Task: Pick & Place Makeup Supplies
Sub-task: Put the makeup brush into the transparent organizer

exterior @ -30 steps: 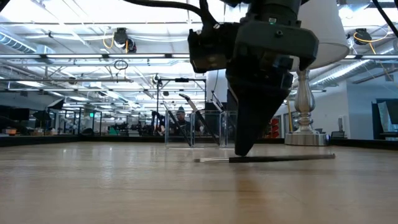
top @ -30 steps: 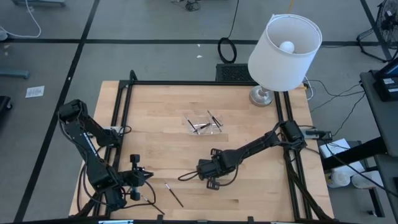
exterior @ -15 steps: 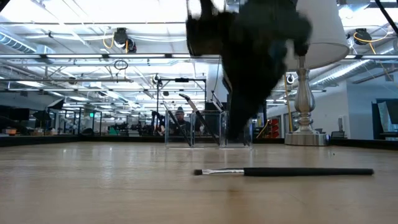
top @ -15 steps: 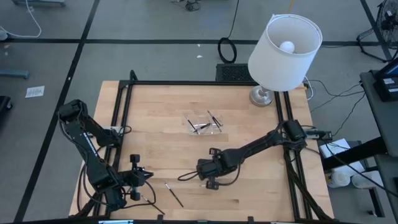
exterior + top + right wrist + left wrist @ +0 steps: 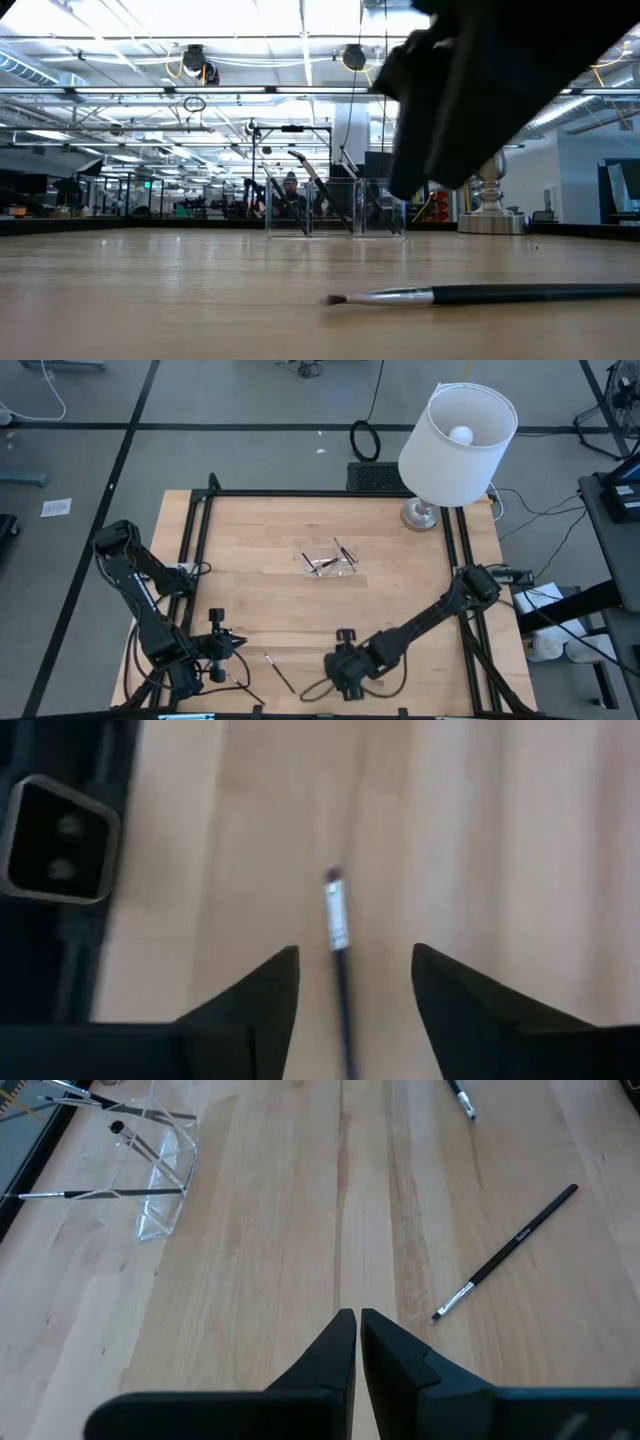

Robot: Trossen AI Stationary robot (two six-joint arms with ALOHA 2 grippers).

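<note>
Three makeup supplies lie flat on the wood by the near edge. One thin dark brush with a silvery end (image 5: 280,673) is also seen from the left wrist (image 5: 505,1252). Another brush (image 5: 337,925) lies on the table below and between the spread fingers of my right gripper (image 5: 350,970), which is open and hangs clear above it (image 5: 500,293). In the high view that gripper (image 5: 338,682) is near the front edge. My left gripper (image 5: 357,1315) waits shut at the near left (image 5: 235,644). More dark sticks lie in the clear tray (image 5: 330,557).
A white-shaded lamp (image 5: 455,440) stands on its silvery base at the far right corner. Black frame rails (image 5: 190,560) run along the table's left, right and far sides. Bare wood lies between the tray and the near edge. The low-view camera block (image 5: 60,840) sits at the near edge.
My right gripper has swung toward the table's near edge and risen a little. A second ago its tip was down on a brush; now it hangs above it. That brush has come nearer the near edge and lies flat on the wood.
</note>
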